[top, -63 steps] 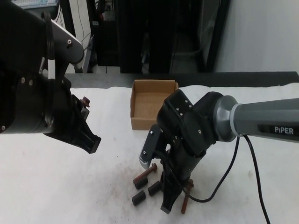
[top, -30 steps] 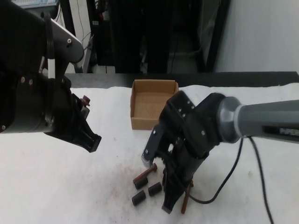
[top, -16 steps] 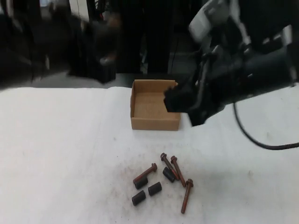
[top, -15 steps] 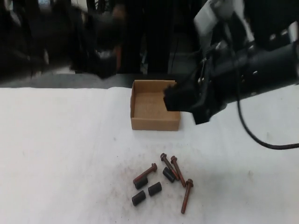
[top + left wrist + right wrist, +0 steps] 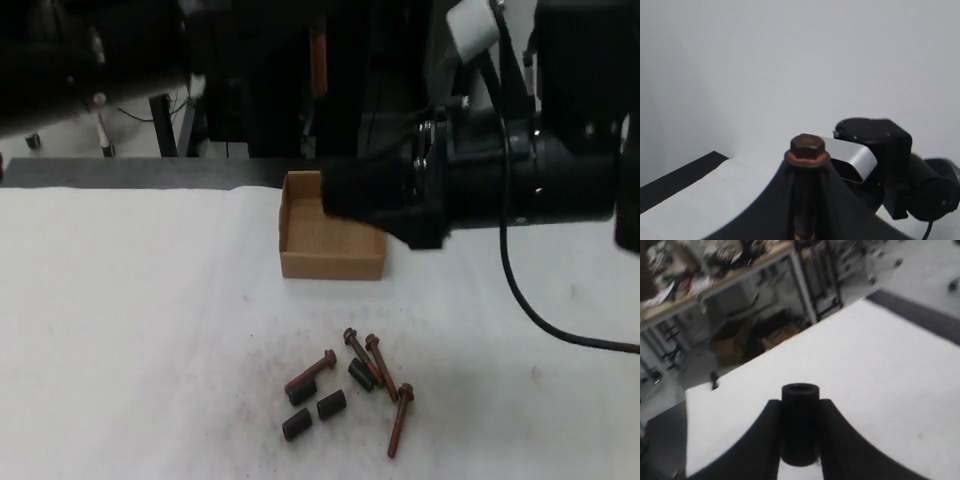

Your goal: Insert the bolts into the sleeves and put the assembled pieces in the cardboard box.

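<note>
Left gripper (image 5: pixel 806 182): fingers closed tight on a rust-coloured bolt (image 5: pixel 806 150). The bolt stands upright between them, hex head uppermost and clear of the fingertips, shank clamped below. Beyond it in the left wrist view, part of the right arm (image 5: pixel 895 165) is seen against a pale wall.

Right gripper (image 5: pixel 800 415): fingers closed on a black sleeve (image 5: pixel 800 396). The sleeve stands upright, its open bore facing up, and its upper end rises above the fingertips. White bench covering lies beneath and beyond it.

High view: the right arm (image 5: pixel 520 180) lies raised across the right half of the scene, its forward end over the right-hand part of the cardboard box (image 5: pixel 330 267). The left arm (image 5: pixel 90 50) is held high, reaching from the left edge to about the middle of the view, off the bench surface.

The cardboard box sits on the white cover (image 5: pixel 120 330) at the far middle of the bench, opening upward.

Loose parts lie in one cluster on the cover, nearer the camera than the box and well apart from it. Four bolts: one (image 5: pixel 310 372) at the left of the cluster, two (image 5: pixel 362 357) (image 5: pixel 384 372) side by side in the middle, one (image 5: pixel 399 422) at the right. Four sleeves: one (image 5: pixel 302 393) touching the left bolt, one (image 5: pixel 361 374) against the middle pair, two (image 5: pixel 331 404) (image 5: pixel 296 425) lying free at the near left
</note>
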`<state>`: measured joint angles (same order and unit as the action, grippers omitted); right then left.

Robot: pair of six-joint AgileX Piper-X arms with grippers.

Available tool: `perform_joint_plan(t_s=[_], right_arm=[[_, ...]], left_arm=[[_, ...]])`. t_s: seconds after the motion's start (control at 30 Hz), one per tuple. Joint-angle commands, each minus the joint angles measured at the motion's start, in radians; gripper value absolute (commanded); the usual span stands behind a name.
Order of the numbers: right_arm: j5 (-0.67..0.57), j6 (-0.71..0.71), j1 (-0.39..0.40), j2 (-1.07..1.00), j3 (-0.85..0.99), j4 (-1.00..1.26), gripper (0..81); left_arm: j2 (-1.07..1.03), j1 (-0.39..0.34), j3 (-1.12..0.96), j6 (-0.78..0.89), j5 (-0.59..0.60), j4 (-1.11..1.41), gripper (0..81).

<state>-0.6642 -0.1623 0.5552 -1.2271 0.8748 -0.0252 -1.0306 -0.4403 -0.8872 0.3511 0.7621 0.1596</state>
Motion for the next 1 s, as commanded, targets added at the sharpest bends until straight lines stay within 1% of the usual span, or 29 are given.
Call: perform_joint_plan(t_s=[0.0,0.07,0.13,0.27,0.33,0.43,0.53,0.67,0.8,0.97], right_arm=[[0.158,-0.151,-0.007,0.026,-0.106,0.392,0.8],[0.144,-0.188,-0.007,0.025,-0.161,0.550,0.8],[0.094,-0.207,-0.005,0.025,-0.213,0.663,0.8],[-0.054,-0.212,0.005,0.025,-0.269,0.797,0.8],[-0.082,-0.212,0.023,0.025,-0.278,0.810,0.8],[-0.066,-0.212,0.061,0.025,-0.278,0.806,0.8],[-0.044,-0.212,0.083,0.025,-0.278,0.806,0.8],[-0.005,-0.212,0.082,0.025,-0.278,0.741,0.8],[0.002,-0.212,0.082,0.025,-0.278,0.700,0.8],[0.016,-0.212,0.082,0.025,-0.278,0.702,0.8]], left_arm=[[0.004,0.025,-0.006,0.065,-0.009,0.095,0.3],[0.004,0.043,-0.006,0.077,-0.020,0.131,0.3],[0.004,0.052,-0.006,0.076,-0.007,0.146,0.3],[-0.025,0.051,-0.006,0.043,0.109,0.145,0.3],[-0.048,0.050,-0.006,0.042,0.150,0.145,0.3],[-0.086,0.050,-0.006,0.019,0.183,0.145,0.3],[-0.107,0.050,-0.006,-0.035,0.225,0.144,0.3],[-0.108,0.052,-0.006,-0.059,0.272,0.144,0.3],[-0.108,0.052,-0.006,-0.059,0.272,0.144,0.3],[-0.108,0.052,-0.006,-0.052,0.277,0.144,0.3]])
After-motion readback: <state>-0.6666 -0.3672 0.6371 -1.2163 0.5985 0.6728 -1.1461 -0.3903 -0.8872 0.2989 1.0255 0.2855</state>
